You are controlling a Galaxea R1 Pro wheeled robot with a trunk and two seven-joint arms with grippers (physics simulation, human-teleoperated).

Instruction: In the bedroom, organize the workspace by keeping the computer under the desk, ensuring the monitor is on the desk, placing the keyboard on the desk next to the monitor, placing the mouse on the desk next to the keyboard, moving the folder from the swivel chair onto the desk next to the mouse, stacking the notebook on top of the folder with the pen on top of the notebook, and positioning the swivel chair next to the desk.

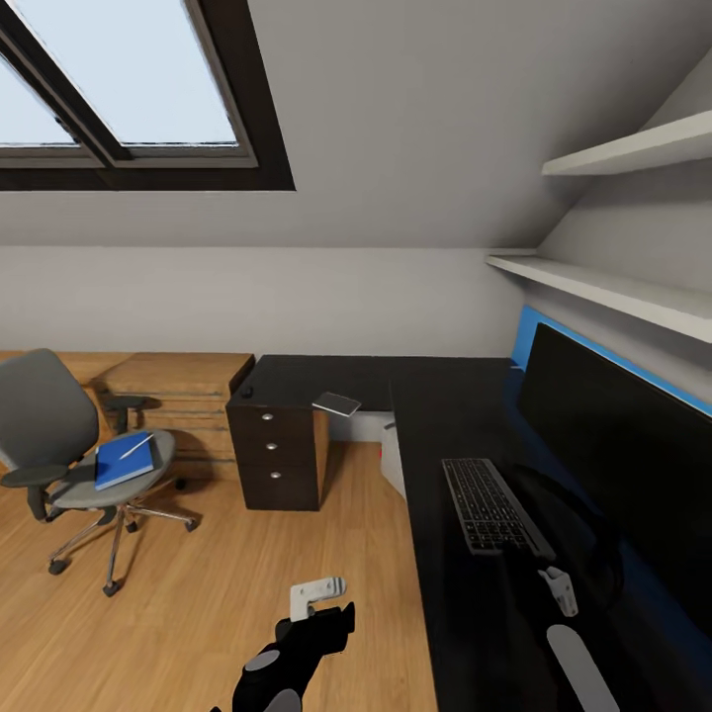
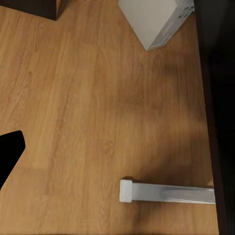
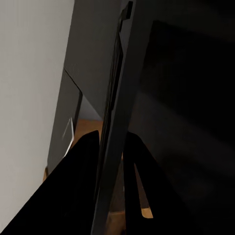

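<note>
The keyboard (image 1: 494, 506) is held up off the glossy black desk (image 1: 435, 415), just in front of the monitor (image 1: 618, 450), which stands along the desk's far edge by the wall. In the right wrist view a thin grey slab (image 3: 113, 122), seemingly the keyboard seen edge-on, sits between the two dark fingers (image 3: 73, 181) of the right claw (image 3: 110, 183), so that claw appears to be clamped on the keyboard's edge. In the head view the right claw (image 1: 557, 585) sits at the keyboard's near end over the desk. On the desk's other wing, above the black drawer unit (image 1: 277, 450), a small dark lump that may be the mouse (image 1: 245, 393) rests near the corner, and a flat grey item (image 1: 336, 403) lies close by. Well away from the desk stands the swivel chair (image 1: 74, 445), with the blue folder (image 1: 124, 461) on its seat and the white pen (image 1: 136, 446) across the folder. The left claw (image 1: 318, 594) hangs over the wooden floor (image 1: 227, 583) beside the desk; I cannot tell whether it is released or clenched.
</note>
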